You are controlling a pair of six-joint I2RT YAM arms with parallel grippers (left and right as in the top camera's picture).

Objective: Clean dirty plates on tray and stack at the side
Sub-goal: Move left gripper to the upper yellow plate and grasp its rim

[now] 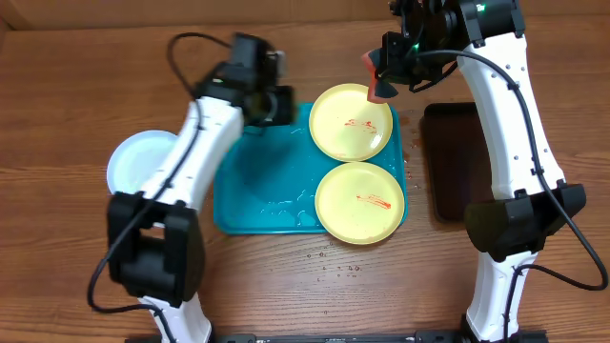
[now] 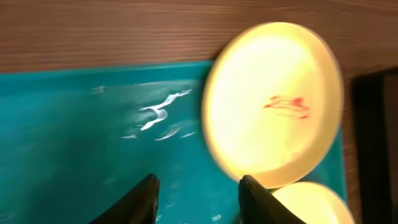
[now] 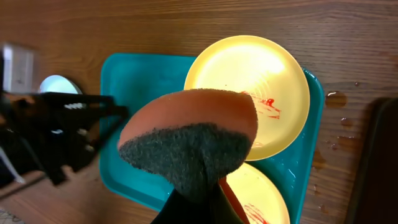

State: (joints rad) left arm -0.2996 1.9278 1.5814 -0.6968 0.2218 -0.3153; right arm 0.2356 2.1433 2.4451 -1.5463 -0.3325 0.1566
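Observation:
Two yellow-green plates lie on the teal tray [image 1: 250, 181], both with red smears: the far one [image 1: 352, 121] and the near one [image 1: 359, 202]. The light blue plate [image 1: 138, 158] sits on the table left of the tray, partly under my left arm. My left gripper [image 1: 270, 103] is open and empty above the tray's far left part; in the left wrist view its fingers [image 2: 198, 198] hang over wet tray [image 2: 93, 137] beside the far plate [image 2: 273, 102]. My right gripper [image 1: 381, 78] is shut on an orange sponge with a dark scouring side [image 3: 189, 140], above the far plate [image 3: 273, 81].
A narrow black tray [image 1: 448, 162] lies right of the teal tray. Water drops spot the wood in front of the tray [image 1: 334, 262] and at its right edge [image 3: 336, 99]. Both arm bases stand at the table's near edge.

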